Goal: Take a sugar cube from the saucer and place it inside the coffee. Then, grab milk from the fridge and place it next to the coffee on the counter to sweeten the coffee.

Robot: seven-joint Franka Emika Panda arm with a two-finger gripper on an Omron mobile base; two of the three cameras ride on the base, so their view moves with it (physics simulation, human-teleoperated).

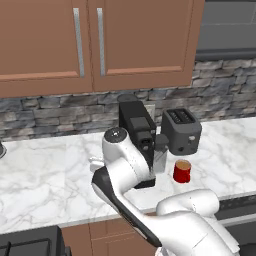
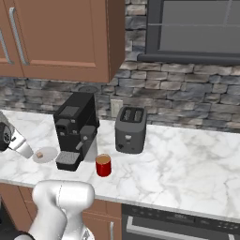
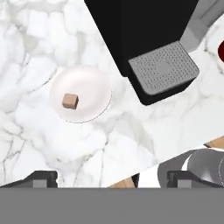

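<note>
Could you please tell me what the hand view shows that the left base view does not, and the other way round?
The hand view alone shows the saucer with the sugar cube lying on it, and the open gripper above the counter. The left base view alone shows the toaster, the wall cabinets and the stone wall. Both show the marble counter, the black coffee machine and the red cup of coffee, which the hand view cuts off at its edge.

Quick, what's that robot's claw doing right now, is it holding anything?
Gripper: open and empty, above the counter; the sugar cube lies on the saucer.
</note>
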